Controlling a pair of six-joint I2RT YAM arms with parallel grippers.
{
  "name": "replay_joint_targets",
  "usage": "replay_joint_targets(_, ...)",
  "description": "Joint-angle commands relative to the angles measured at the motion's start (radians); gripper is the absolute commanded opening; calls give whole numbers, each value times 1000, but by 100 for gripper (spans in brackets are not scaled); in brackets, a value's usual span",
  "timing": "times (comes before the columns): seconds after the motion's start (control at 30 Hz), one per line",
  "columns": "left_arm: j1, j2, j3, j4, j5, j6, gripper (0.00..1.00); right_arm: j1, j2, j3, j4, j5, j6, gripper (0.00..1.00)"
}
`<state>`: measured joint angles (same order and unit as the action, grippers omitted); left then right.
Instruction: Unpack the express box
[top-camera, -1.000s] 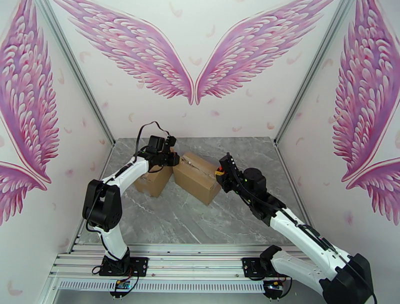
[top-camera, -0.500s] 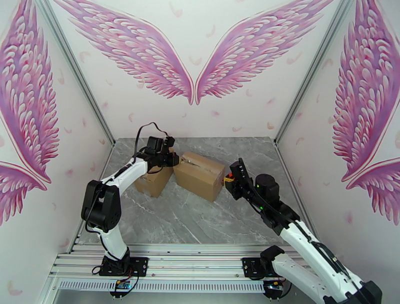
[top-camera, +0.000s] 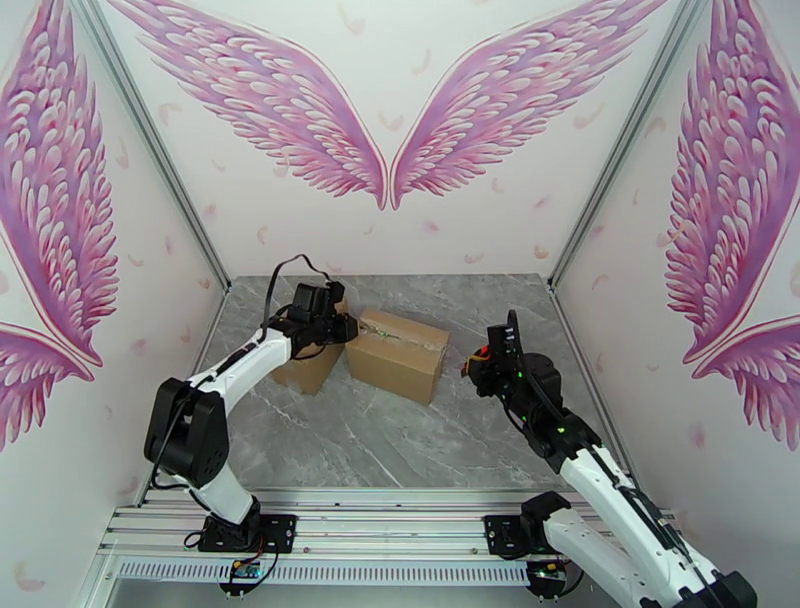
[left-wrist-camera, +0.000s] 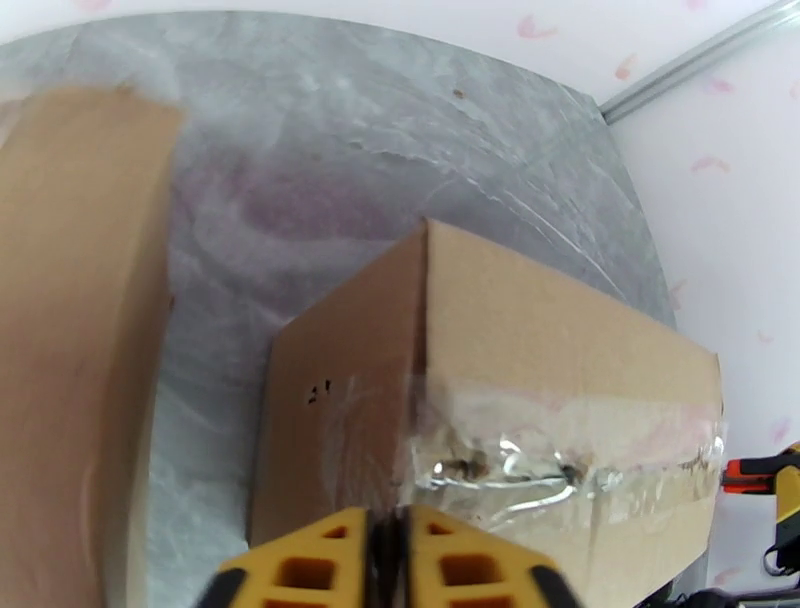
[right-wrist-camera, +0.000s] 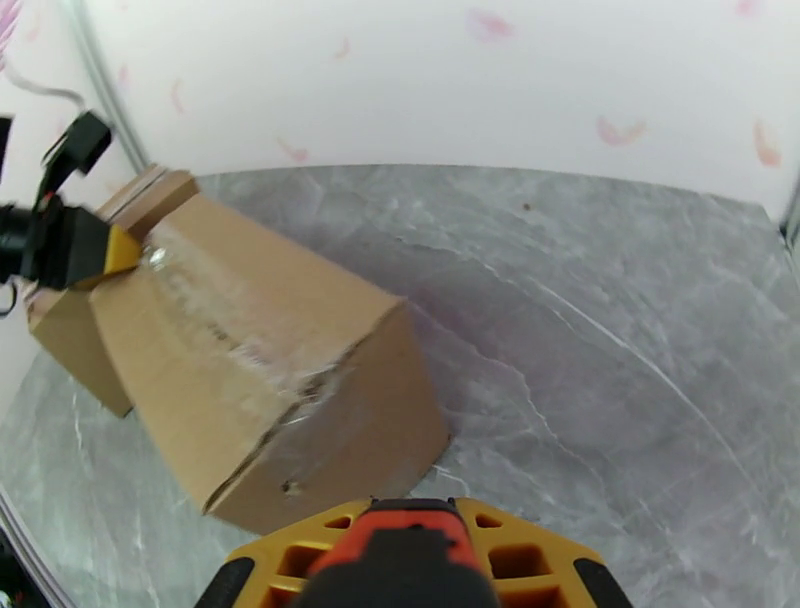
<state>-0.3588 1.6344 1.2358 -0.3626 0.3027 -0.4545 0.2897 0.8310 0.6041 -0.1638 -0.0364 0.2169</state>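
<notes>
The express box (top-camera: 398, 358) is a brown carton with clear, torn tape (left-wrist-camera: 560, 455) along its top seam, lying mid-table. My left gripper (top-camera: 344, 327) is at the box's left end; in the left wrist view its yellow fingers (left-wrist-camera: 300, 570) are pressed together at the taped edge, so the left gripper (left-wrist-camera: 388, 548) looks shut, with nothing visible between them. The right gripper (top-camera: 479, 361) hovers just right of the box (right-wrist-camera: 260, 340), apart from it. It is shut on a red and black tool (right-wrist-camera: 400, 535), seen between the right gripper's (right-wrist-camera: 400, 565) fingers.
A second brown carton (top-camera: 308, 362) stands against the left side of the express box, under my left arm. Walls with metal rails close in the grey marble table (top-camera: 400, 450) on the left, back and right. Bare table lies in front of both cartons.
The right gripper has drawn back to the right, away from the box's right end, still holding the tool. The box has turned slightly. The left gripper stays at the left end.
</notes>
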Motion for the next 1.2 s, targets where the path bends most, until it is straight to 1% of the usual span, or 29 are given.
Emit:
replay_joint_targets(0.0, -8, -97, -43, -7, -58, -49, 48, -34, 18, -21, 104, 32, 152, 4)
replay_joint_targets(0.03, -15, -122, -44, -15, -70, -29, 55, -45, 26, -27, 126, 23, 184, 3)
replay_joint_targets(0.13, -56, -188, -25, -70, -162, 86, 87, -68, 53, -38, 193, 1, 286, 3)
replay_joint_targets(0.17, -70, -201, -19, -84, -192, 136, 93, -73, 65, -40, 213, -10, 320, 3)
replay_joint_targets(0.23, -95, -227, -4, -106, -235, 226, 99, -81, 87, -41, 248, -31, 378, 2)
replay_joint_targets(0.3, -138, -247, 9, -112, -279, 345, 99, -84, 95, -43, 275, -34, 439, 1)
replay_joint_targets(0.37, -203, -260, 11, -96, -329, 505, 99, -91, 93, -55, 305, -27, 507, 0)
replay_joint_targets(0.43, -260, -262, 4, -72, -349, 658, 99, -96, 85, -68, 338, -15, 563, 0)
replay_joint_targets(0.5, -307, -262, -13, -48, -325, 814, 99, -99, 81, -75, 351, -1, 614, 0)
replay_joint_targets(0.6, -368, -266, -60, -11, -261, 1092, 99, -101, 74, -89, 374, 7, 685, 0)
replay_joint_targets(0.67, -398, -263, -95, 38, -237, 1223, 99, -101, 72, -101, 393, 13, 732, 0)
replay_joint_targets(0.73, -412, -245, -95, 59, -209, 1300, 99, -101, 75, -113, 423, 15, 762, 0)
replay_joint_targets(0.93, -422, -134, -24, 28, -183, 1423, 99, -101, 121, -124, 511, -10, 825, 0)
replay_joint_targets(1.03, -424, -93, -5, 30, -183, 1465, 99, -101, 137, -131, 547, -12, 843, 0)
replay_joint_targets(1.17, -421, -57, 8, 52, -173, 1480, 99, -101, 156, -127, 576, -21, 846, 0)
